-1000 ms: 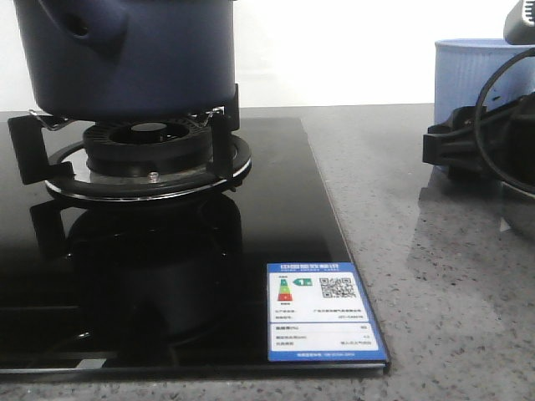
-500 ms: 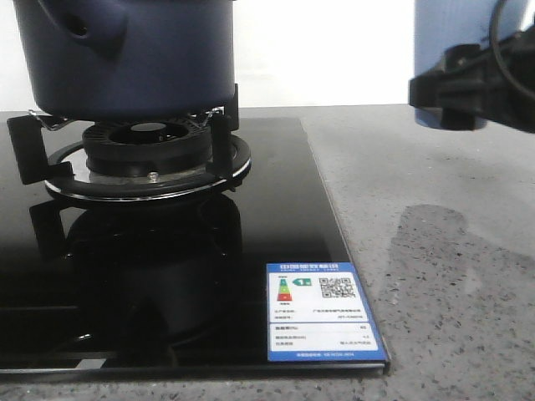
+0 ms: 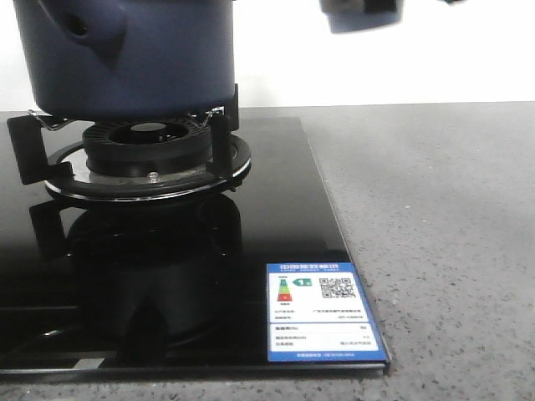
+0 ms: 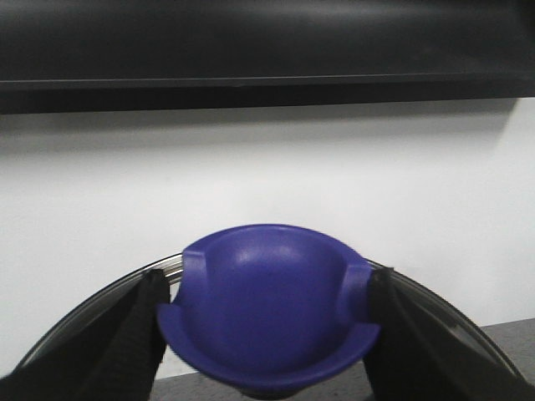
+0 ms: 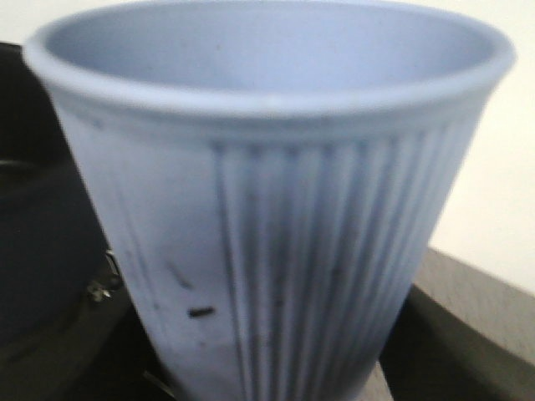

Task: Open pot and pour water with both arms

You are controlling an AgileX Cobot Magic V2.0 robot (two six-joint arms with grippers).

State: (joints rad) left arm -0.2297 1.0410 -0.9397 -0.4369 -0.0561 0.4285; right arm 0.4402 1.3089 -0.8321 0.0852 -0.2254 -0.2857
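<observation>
Your left gripper point(image 4: 266, 334) was clamped on the blue lid knob point(image 4: 267, 309), its fingers point(image 4: 134, 334) pressing both sides, glass lid point(image 4: 100, 296) raised clear against the wall. Your right gripper point(image 3: 361, 12) held the ribbed cup point(image 5: 276, 209), up beside the pot point(image 3: 125, 54). The pot sat on the burner point(image 3: 149, 150), left of centre on the hob point(image 3: 276, 217). I judged the pot heavy and stiff; take it by the holed side handle point(image 3: 88, 29). The lid looked fragile, the cup light and easily tipped.

Kitchen: gas hob point(image 3: 150, 159), stone counter point(image 3: 435, 217)
</observation>
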